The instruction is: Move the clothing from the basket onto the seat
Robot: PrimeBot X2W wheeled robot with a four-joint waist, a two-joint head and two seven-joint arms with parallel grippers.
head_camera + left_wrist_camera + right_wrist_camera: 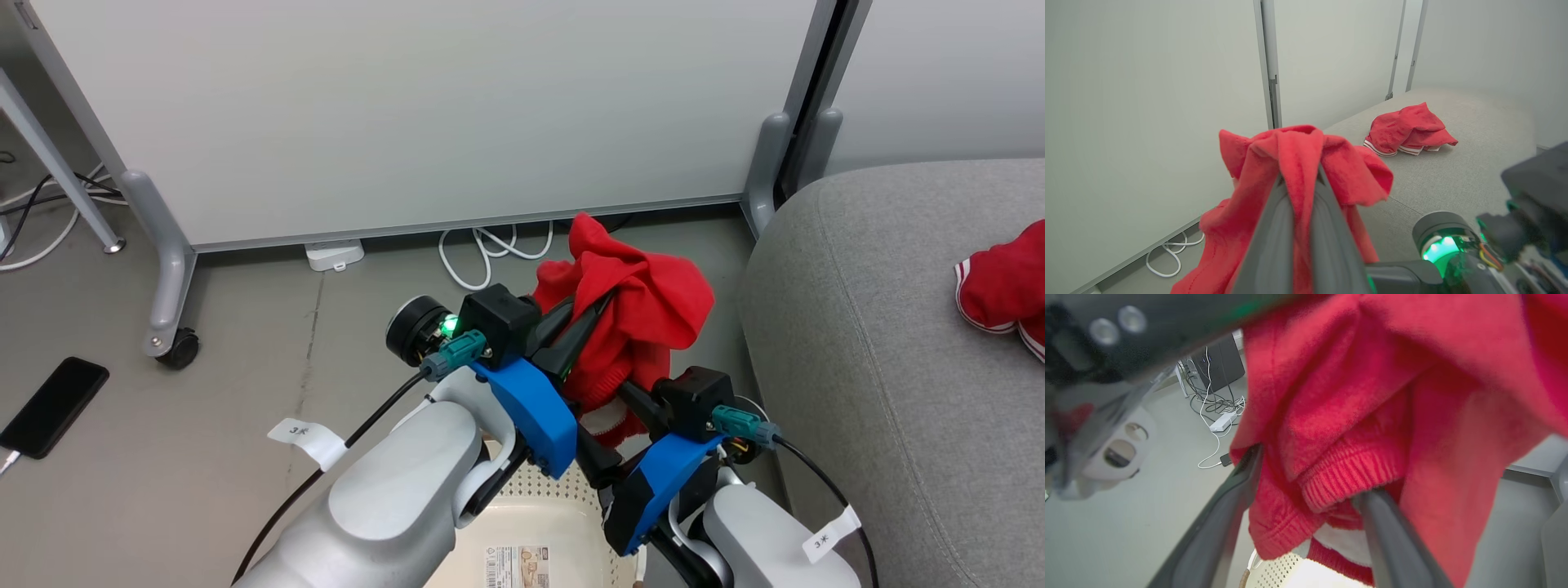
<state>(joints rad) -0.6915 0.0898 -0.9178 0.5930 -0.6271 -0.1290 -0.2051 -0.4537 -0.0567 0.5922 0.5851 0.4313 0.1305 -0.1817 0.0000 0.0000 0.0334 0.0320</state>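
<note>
A red piece of clothing [637,302] hangs in the air above the cream basket [531,523], beside the grey seat [890,367]. My left gripper [600,306] is shut on its upper fold, and the left wrist view has the cloth [1298,163] draped over both fingers. My right gripper [614,425] stands open just below, and the garment's ribbed hem [1347,473] hangs between its spread fingers [1237,486]. A second red garment with white stripes [1000,286] lies on the seat [1453,175], seen bunched [1408,128] in the left wrist view.
A white partition panel on castor feet [171,343] stands just behind the basket. White cables [490,253] and a power strip [335,255] lie at its base. A black phone [53,406] lies on the floor at the left. The seat's rounded edge rises at the right.
</note>
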